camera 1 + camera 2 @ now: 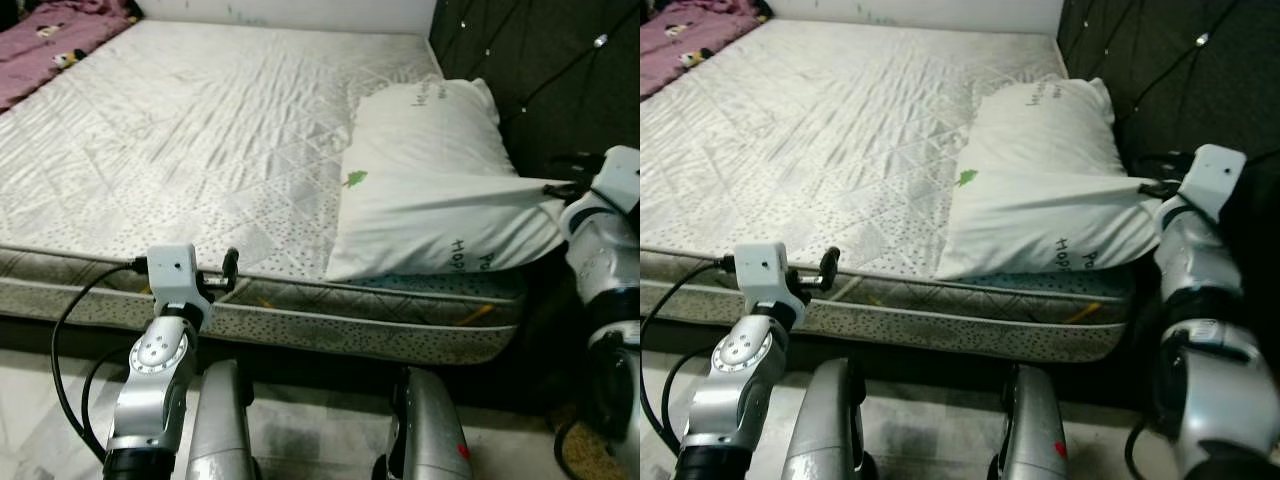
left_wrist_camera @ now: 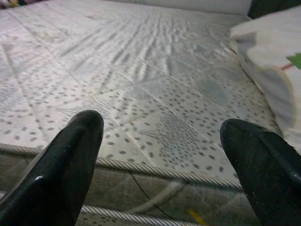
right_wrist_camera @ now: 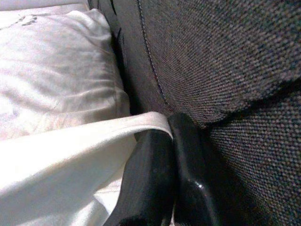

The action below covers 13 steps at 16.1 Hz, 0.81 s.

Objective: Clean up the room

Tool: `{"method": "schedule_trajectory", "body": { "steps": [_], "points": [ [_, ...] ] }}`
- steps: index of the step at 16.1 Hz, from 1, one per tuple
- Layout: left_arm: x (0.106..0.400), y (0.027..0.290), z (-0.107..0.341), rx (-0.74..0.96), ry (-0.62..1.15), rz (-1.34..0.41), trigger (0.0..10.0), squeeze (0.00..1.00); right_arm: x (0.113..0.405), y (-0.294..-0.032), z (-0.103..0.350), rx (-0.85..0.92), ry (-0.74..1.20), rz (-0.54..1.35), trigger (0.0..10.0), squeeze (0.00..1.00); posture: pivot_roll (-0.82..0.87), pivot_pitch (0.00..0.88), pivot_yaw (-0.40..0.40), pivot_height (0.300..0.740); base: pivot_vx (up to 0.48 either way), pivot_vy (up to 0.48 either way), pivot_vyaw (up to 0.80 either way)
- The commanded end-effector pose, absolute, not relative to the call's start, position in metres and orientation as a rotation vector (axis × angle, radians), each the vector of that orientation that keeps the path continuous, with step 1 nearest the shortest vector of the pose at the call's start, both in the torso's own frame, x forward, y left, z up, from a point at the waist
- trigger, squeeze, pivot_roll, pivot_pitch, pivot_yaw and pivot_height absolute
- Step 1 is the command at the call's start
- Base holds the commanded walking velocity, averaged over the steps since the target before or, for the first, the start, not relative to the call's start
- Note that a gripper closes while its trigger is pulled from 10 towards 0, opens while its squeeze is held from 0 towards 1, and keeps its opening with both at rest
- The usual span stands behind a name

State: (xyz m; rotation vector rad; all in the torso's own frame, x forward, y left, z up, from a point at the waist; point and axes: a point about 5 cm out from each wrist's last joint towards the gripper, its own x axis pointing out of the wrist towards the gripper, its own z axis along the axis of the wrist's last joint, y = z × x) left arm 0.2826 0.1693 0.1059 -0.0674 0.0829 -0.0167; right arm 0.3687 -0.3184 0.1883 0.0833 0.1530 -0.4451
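Observation:
A white pillow (image 1: 440, 180) with green print lies at the right end of the bare quilted mattress (image 1: 200, 140), partly over the near edge. My right gripper (image 3: 171, 141) is shut on a pulled-out corner of the pillowcase (image 3: 141, 123), close against the dark headboard (image 3: 225, 56); the cloth stretches taut toward the wrist (image 1: 560, 188). My left gripper (image 2: 162, 155) is open, its fingers (image 2: 66, 160) spread wide, held at the mattress's near edge (image 1: 215, 275) with nothing between them.
A purple blanket (image 1: 50, 40) with printed cartoon figures lies at the far left of the bed. The dark padded headboard (image 1: 540, 70) stands along the right. Pale floor (image 1: 40, 420) lies in front of the bed, by my legs (image 1: 225, 430).

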Motion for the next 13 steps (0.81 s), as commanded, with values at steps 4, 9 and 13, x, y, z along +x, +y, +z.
{"method": "schedule_trajectory", "body": {
  "steps": [4,9,13],
  "points": [
    [0.285,0.175,0.106,-0.045,0.079,0.006,10.0,0.00,0.367,-0.346,0.239,0.030,-0.036,-0.502,0.0,0.00,0.08,0.000,0.005,0.506,0.000,0.000,0.00],
    [0.286,0.170,0.105,-0.055,0.080,-0.014,10.0,0.00,0.370,-0.318,0.185,-0.017,0.178,-0.352,10.0,1.00,0.07,0.000,0.004,0.506,0.000,0.000,0.00],
    [0.285,0.172,0.104,-0.046,0.093,-0.019,10.0,0.00,0.357,-0.295,0.125,-0.131,0.373,-0.233,10.0,1.00,0.06,0.000,0.019,0.506,0.000,0.000,0.00]
  ]
}}
